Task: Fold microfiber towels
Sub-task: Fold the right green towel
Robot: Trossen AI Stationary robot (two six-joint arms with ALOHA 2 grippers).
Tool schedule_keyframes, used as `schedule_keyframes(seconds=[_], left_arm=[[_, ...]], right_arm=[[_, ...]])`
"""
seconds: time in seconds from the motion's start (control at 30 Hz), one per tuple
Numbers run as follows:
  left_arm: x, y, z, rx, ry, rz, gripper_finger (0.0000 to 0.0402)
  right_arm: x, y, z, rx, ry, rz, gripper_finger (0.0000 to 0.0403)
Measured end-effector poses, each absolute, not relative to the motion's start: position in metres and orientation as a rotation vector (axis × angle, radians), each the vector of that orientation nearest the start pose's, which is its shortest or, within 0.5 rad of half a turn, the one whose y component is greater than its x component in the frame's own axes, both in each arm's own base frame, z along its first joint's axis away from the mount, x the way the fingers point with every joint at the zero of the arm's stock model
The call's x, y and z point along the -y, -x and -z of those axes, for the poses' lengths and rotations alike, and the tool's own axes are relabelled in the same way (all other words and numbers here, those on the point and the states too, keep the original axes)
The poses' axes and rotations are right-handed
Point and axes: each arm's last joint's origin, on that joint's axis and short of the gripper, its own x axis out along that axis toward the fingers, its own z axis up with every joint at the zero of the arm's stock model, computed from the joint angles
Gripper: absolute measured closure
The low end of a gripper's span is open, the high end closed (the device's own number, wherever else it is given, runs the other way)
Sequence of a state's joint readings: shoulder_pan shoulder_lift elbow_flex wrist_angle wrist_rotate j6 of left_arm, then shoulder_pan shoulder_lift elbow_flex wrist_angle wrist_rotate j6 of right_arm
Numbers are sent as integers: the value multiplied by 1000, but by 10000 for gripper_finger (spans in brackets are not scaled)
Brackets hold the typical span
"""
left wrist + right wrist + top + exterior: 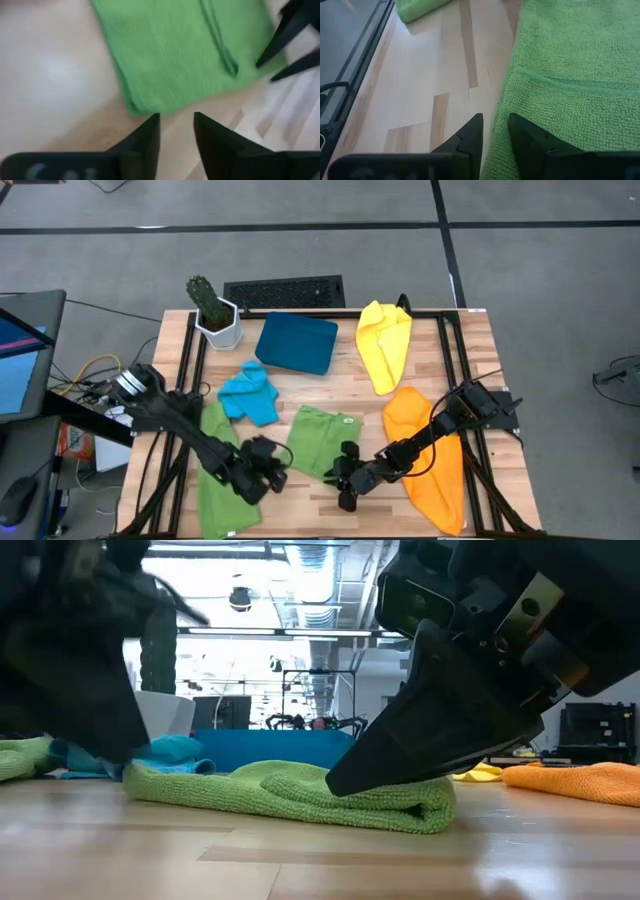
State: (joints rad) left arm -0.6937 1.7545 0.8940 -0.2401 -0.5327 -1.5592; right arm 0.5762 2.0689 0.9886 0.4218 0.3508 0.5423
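R wrist: fingers (495, 132) part-open at green towel (570, 75); high view can't show.

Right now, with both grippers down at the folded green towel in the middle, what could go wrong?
1. The left gripper and right gripper are close together at the folded green towel; they could collide.
2. The right gripper's fingers lie over the towel's edge, so pulling away may drag the fold open.
3. The other green towel lies under the left arm and could snag.

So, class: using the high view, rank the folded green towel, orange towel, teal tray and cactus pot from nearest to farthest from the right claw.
1. Folded green towel, beside the right claw.
2. Orange towel, right side.
3. Teal tray, far centre.
4. Cactus pot, far left corner.
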Motion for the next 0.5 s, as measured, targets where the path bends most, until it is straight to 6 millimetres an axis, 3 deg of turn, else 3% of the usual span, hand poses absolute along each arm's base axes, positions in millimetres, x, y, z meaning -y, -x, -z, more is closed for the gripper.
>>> schedule_keyframes(seconds=[0.2,0.5], left_arm=[[196,-254,-108,-720,905,-646,236],[191,-250,-111,-560,977,-747,239]], right_arm=[[-204,-333,-91,-619,-244,-50,283],[-206,-332,-102,-604,-280,-57,283]])
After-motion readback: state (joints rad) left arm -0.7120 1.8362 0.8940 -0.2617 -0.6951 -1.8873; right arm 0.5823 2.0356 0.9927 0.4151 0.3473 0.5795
